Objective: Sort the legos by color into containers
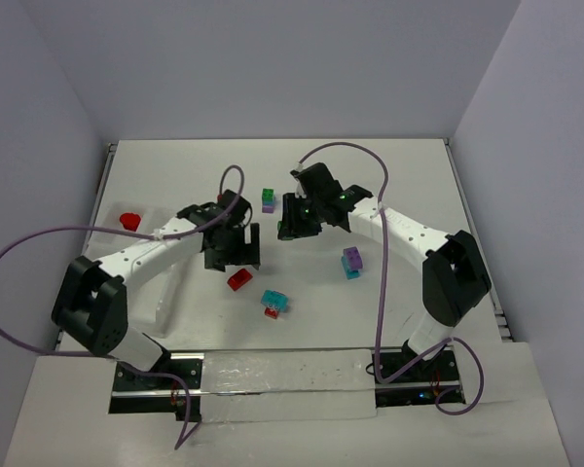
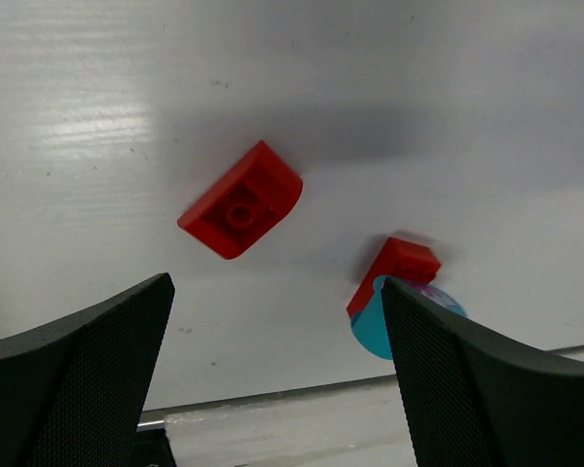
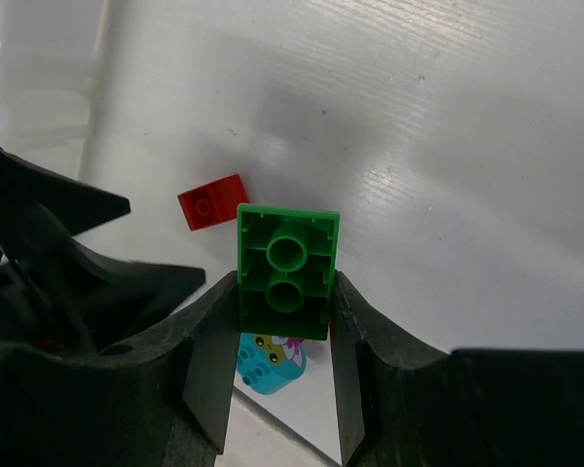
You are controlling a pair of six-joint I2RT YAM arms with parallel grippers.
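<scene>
By the left edge of the table sits the clear tray (image 1: 162, 313), with one red lego (image 1: 128, 221) in its far compartment. Its dividers barely show, so a brick let go a little off could land in the wrong colour's section. Toward the middle of the table, the left claw (image 2: 274, 287) hangs spread wide and empty over a loose red lego (image 2: 241, 199) that lies askew with its rounded slope to one side. If the fingers close on that slope, I judge the brick may squirt out. It could also be nudged toward the cyan and red pair (image 1: 273, 303) just beside it, nearer the near edge. Right of that, the right claw (image 3: 284, 287) pinches a green lego (image 3: 287, 263) by its lower end, underside facing the wrist camera. Much of the brick stands proud of the fingertips, so a quick swing could twist it loose. The two claws are close together, and the tray lies beyond the left arm, so carrying green across risks a knock between arms. A green and purple pair (image 1: 268, 200) nearer the far edge and a purple and cyan pair (image 1: 351, 262) on the right are stacked. Dropped unsplit, either would mix colours. No brand, label or writing can be read; the cyan brick carries only a small printed picture.
</scene>
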